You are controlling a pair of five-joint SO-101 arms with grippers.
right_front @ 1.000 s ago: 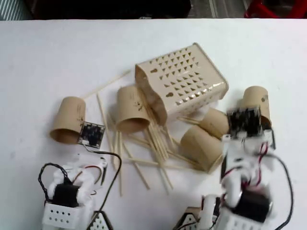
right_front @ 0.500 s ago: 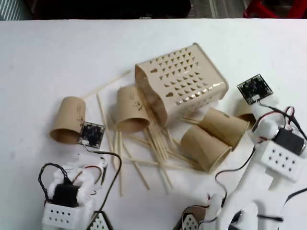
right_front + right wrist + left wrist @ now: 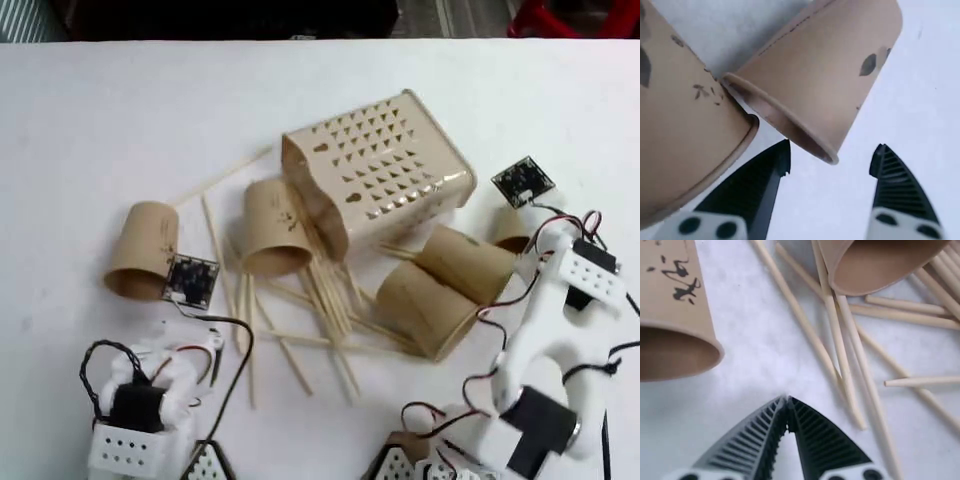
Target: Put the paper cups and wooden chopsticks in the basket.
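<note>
Two claws wait at the near side of the desk (image 3: pixel 100 120). The left claw (image 3: pixel 788 401) is pressed together with nothing in it, just above bare desk. It has a paper cup (image 3: pixel 670 325) on one side and loose wooden chopsticks (image 3: pixel 840 350) on the other. The right claw (image 3: pixel 832 162) is spread wide. Its target cup (image 3: pixel 830 70) lies on its side with its mouth toward the claw, and its long way runs slantwise off to the far right from the claw. The low part of the rim sits between the two tips. A second cup (image 3: pixel 685 130) lies tight against it on one side, so that side is crowded. The other side is bare desk with room to move. I think this claw should drop a little and pinch the rim wall. Farther off, the basket (image 3: pixel 380 165) lies tipped on its side with its mouth turned away from this cup, so the cup would have to go round.
</note>
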